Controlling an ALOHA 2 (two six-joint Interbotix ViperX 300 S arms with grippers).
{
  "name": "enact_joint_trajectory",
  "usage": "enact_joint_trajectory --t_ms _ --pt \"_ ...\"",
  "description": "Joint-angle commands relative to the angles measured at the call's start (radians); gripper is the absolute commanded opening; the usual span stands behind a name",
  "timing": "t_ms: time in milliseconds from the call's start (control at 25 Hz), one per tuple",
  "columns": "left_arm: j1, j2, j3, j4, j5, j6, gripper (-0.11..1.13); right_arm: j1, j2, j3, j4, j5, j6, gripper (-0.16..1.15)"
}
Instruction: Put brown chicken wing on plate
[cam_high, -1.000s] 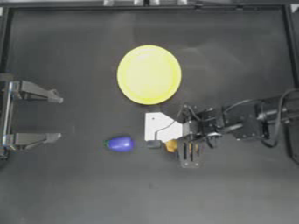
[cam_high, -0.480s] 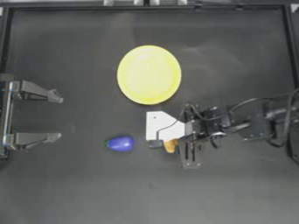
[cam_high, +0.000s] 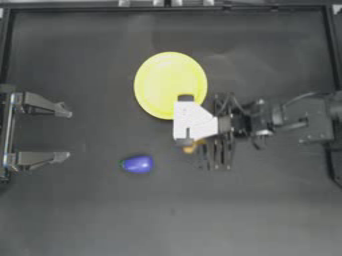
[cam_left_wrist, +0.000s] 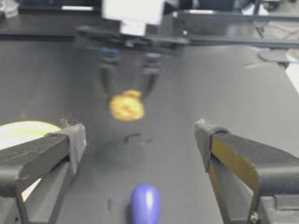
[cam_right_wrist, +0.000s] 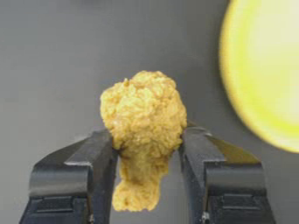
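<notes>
My right gripper (cam_right_wrist: 146, 146) is shut on the brown chicken wing (cam_right_wrist: 144, 127), a lumpy orange-tan piece pinched between both jaws. From above, the wing (cam_high: 192, 146) peeks out under the arm's white wrist block, just off the near right edge of the pale yellow plate (cam_high: 167, 82). In the left wrist view the wing (cam_left_wrist: 126, 106) hangs above the table in the right gripper (cam_left_wrist: 126, 94). The plate (cam_right_wrist: 262, 74) lies beside the held wing. My left gripper (cam_high: 67, 134) is parked open at the left side.
A small rounded blue object (cam_high: 137, 164) lies on the dark table left of the wing, and it shows between the left jaws as the blue object (cam_left_wrist: 145, 203). The raised table edge (cam_high: 167, 10) runs along the far side.
The right arm has lifted the wing and carried it toward the plate, away from the blue object. The left arm has stayed still.
</notes>
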Motion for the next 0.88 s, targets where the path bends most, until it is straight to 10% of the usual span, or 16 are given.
enact_joint_trajectory --t_ms 40,880 --pt "0.002 0.023 -0.021 -0.002 -0.005 -0.002 1.03 -0.044 -0.037 -0.04 -0.054 -0.043 0.002 0.06" --pt "0.002 0.058 -0.025 -0.002 -0.006 -0.002 1.03 -0.258 0.215 -0.235 -0.083 -0.132 -0.089 0.05"
